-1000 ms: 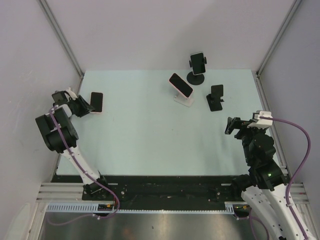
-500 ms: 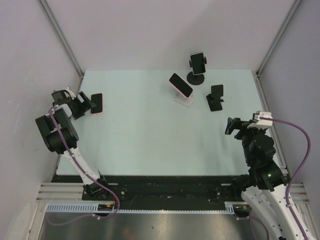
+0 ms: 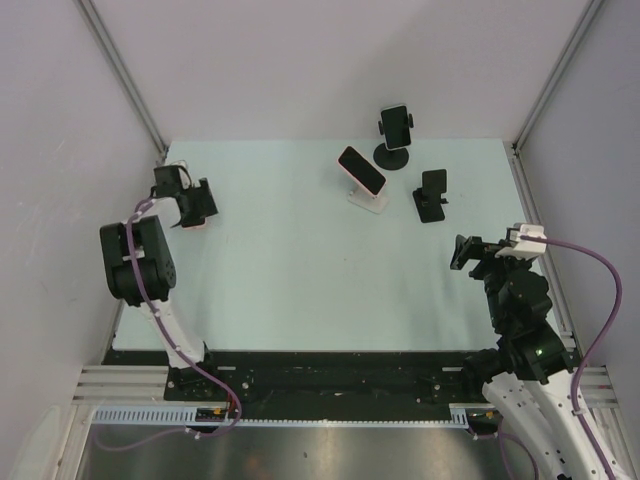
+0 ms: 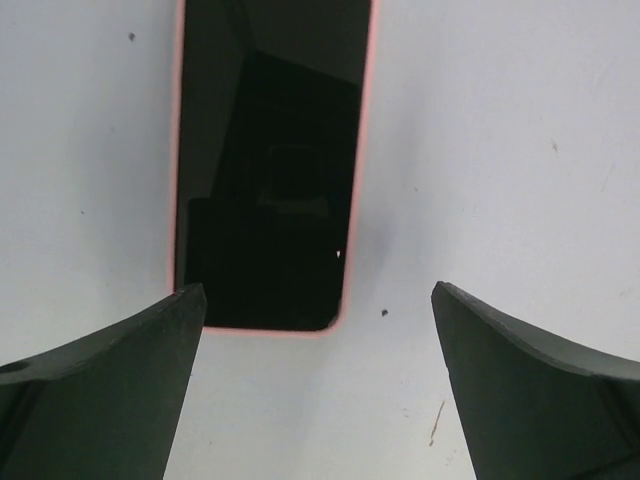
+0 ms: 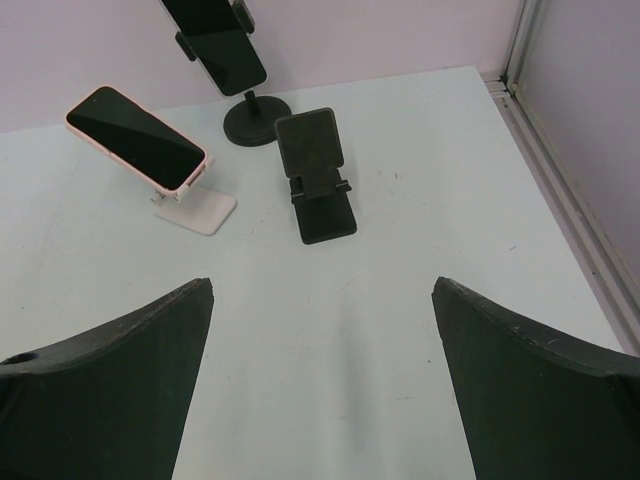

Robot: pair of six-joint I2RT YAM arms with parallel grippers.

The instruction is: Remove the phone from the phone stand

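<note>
The pink-edged black-screened phone point(image 4: 270, 170) is lying flat on the pale table point(image 4: 500, 150), its far end cut off, under the left gripper point(image 4: 318, 295), which is standing wide open and empty. The right gripper point(image 5: 322, 285) is gaping too, holding nothing.

The light was soft and even, and it seemed to come from above. The pale table point(image 3: 300, 250) looked bright, with no hard glare. Shadows were faint. A soft grey one lay beside the pink phone point(image 4: 270, 160), and a small one sat under the black phone stand point(image 5: 320, 190). The phone's dark screen showed a dim reflection. The near fingers point(image 4: 100, 400) looked dark and a bit blurry in both wrist views. The top view was sharp.
</note>
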